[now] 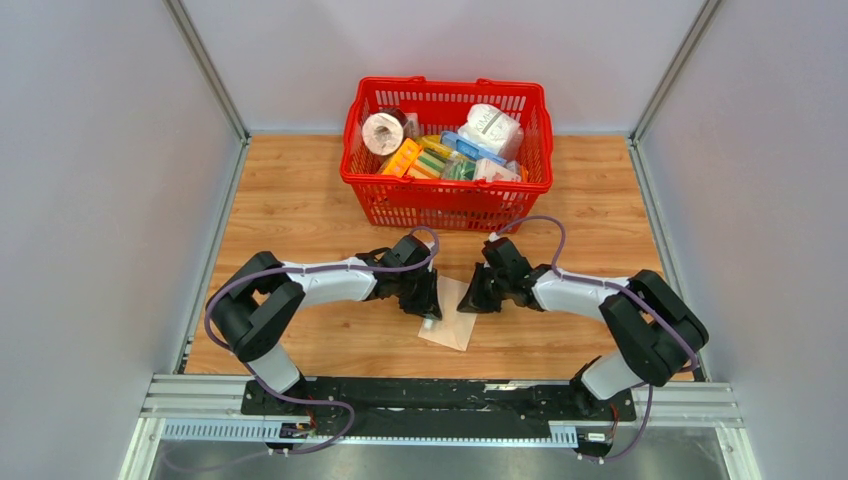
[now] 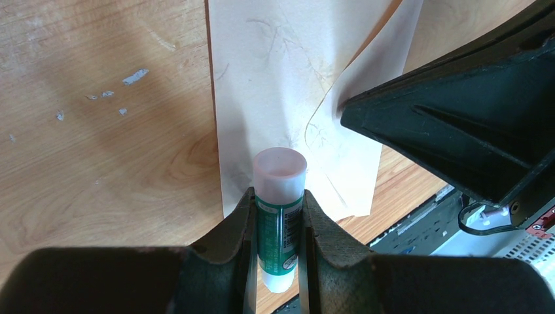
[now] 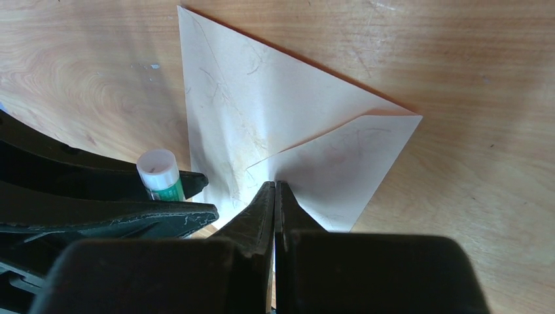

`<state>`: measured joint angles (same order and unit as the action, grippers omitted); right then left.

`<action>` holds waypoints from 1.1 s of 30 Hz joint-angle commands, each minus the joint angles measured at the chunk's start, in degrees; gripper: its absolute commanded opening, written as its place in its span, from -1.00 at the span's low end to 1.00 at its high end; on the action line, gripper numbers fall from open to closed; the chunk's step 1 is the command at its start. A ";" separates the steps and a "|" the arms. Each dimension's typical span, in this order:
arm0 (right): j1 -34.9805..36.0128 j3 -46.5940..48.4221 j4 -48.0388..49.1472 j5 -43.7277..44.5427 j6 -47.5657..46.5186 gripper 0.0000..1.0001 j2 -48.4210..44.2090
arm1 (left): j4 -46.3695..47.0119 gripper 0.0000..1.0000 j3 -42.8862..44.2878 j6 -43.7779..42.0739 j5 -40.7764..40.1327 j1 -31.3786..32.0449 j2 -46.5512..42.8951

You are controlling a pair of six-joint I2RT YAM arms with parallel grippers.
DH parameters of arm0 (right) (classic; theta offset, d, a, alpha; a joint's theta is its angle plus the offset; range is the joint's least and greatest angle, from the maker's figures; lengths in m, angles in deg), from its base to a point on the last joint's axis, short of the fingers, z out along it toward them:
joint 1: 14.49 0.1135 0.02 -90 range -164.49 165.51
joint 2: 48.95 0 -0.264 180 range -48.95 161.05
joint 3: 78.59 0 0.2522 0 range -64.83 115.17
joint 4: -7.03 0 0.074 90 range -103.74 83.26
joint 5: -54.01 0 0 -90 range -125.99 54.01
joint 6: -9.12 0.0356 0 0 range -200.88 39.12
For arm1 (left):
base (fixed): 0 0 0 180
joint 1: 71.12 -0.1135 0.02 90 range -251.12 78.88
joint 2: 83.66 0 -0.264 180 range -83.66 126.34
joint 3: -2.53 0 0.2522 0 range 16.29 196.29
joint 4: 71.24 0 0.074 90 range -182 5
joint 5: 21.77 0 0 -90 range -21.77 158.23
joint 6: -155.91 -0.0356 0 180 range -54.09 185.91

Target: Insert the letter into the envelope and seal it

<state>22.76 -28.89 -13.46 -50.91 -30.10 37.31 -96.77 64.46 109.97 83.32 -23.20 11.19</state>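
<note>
The tan envelope (image 1: 450,320) lies on the wood table between my two grippers; it also shows in the left wrist view (image 2: 275,78) and the right wrist view (image 3: 229,98). Its triangular flap (image 3: 222,111) is folded down over the body. My right gripper (image 1: 472,300) (image 3: 275,184) is shut and presses down on the flap. My left gripper (image 1: 425,305) (image 2: 279,193) is shut on a green glue stick (image 2: 280,203) with a whitish cap, held over the envelope's near-left edge; the stick also shows in the right wrist view (image 3: 159,173). No separate whitish letter shows; it is hidden or out of view.
A red basket (image 1: 445,185) full of groceries stands at the back of the table, behind both grippers. Grey walls close in the left, right and back. The black rail (image 1: 430,395) with the arm bases runs along the near edge.
</note>
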 commanded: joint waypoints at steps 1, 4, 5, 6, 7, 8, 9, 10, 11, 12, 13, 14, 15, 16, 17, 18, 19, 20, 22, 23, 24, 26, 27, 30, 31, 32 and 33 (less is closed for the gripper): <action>0.01 1.85 2.59 0.94 0.72 -1.00 0.84 | -2.47 -1.00 -1.67 -1.69 -3.05 0.15 3.41; 0.19 1.94 3.73 0.33 1.51 -1.00 1.10 | -2.47 -1.00 -1.84 -1.69 -3.14 0.15 3.50; 0.27 2.02 4.34 -0.28 1.86 -1.00 1.28 | -2.47 -1.00 -1.84 -1.69 -3.05 0.15 3.50; 0.45 2.20 4.61 -0.37 1.95 -1.00 1.37 | -2.47 -1.00 -1.84 -1.69 -3.05 0.15 3.59; 0.88 2.55 4.35 -0.03 2.04 -1.00 1.72 | -2.47 -1.00 -1.76 -1.69 -3.05 0.15 3.59; 1.24 2.81 4.43 0.06 2.04 -1.00 1.72 | -2.47 -1.00 -1.76 -1.69 -3.05 0.15 3.59; 1.50 2.99 4.52 0.06 2.12 -1.00 1.89 | -2.38 -1.00 -1.76 -1.69 -3.05 0.15 3.50; 1.59 3.08 4.52 0.32 2.13 -1.00 1.98 | -2.47 -1.00 -1.76 -1.69 -3.05 0.15 3.59; 1.68 3.08 4.52 0.50 2.30 -1.00 1.98 | -2.38 -1.00 -1.84 -1.69 -3.05 0.07 3.50; 1.68 3.08 4.52 0.94 2.39 -1.00 2.07 | -2.47 -1.00 -1.76 -1.69 -3.05 0.15 3.50; 1.68 3.08 4.26 1.38 2.39 -1.00 1.90 | -2.56 -1.00 -1.84 -1.69 -3.14 0.15 3.50; 1.68 2.99 3.91 1.99 2.30 -1.00 1.63 | -2.56 -1.00 -1.84 -1.69 -3.05 0.15 3.33; 1.59 2.99 3.39 2.43 2.04 -1.00 1.46 | -2.56 -1.00 -1.93 -1.69 -3.14 0.15 3.33; 1.33 2.90 3.12 2.87 2.04 -1.00 1.37 | -2.56 -1.00 -2.02 -1.69 -3.23 0.15 3.06; 1.07 2.73 3.20 3.05 1.95 -1.00 1.11 | -2.56 -1.00 -2.19 -1.69 -3.31 0.15 3.06; 0.63 2.55 3.12 3.14 2.04 -1.00 1.02 | -2.56 -1.00 -2.28 -1.69 -3.31 0.15 2.97; 0.19 2.29 3.12 3.31 2.21 -1.00 1.02 | -2.56 -1.00 -2.20 -1.69 -3.23 0.15 2.97; -0.16 2.29 3.20 3.23 2.30 -1.00 0.93 | -2.47 -1.00 -2.37 -1.78 -3.05 0.15 3.06; -0.69 2.11 3.64 3.49 2.56 -1.00 0.84 | -2.47 -1.00 -2.37 -1.78 -3.05 0.15 3.06; -0.87 2.20 3.73 3.49 2.48 -1.00 0.93 | -2.47 -1.00 -2.46 -1.78 -3.05 0.15 2.97; -1.13 2.20 3.82 3.75 2.56 -1.00 0.93 | -2.47 -1.00 -2.37 -1.78 -3.05 0.15 2.97; -1.31 2.46 3.73 4.19 2.74 -1.00 1.02 | -2.56 -1.00 -2.46 -1.78 -3.05 0.15 2.89; -1.57 2.46 3.73 4.46 2.74 -1.00 1.02 | -2.64 -1.00 -2.46 -1.86 -3.05 0.15 2.71; -2.01 2.29 3.56 4.81 2.74 -1.00 1.37 | -2.82 -1.00 -2.46 -1.87 -3.31 0.15 2.53; -2.19 2.20 3.56 4.81 2.83 -1.00 1.28 | -2.91 -1.00 -2.55 -1.87 -3.40 0.15 2.27; -2.36 2.03 3.56 5.07 2.83 -1.00 1.28 | -2.91 -1.00 -2.55 -1.95 -3.40 0.15 2.36; -2.62 1.94 3.47 5.16 2.74 -1.00 1.28 | -2.91 -1.00 -2.63 -1.95 -3.40 0.07 2.27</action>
<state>21.17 -27.64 -11.21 -48.39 -27.67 39.04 -96.22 64.43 109.97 83.76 -23.20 11.41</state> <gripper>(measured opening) 0.003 0.274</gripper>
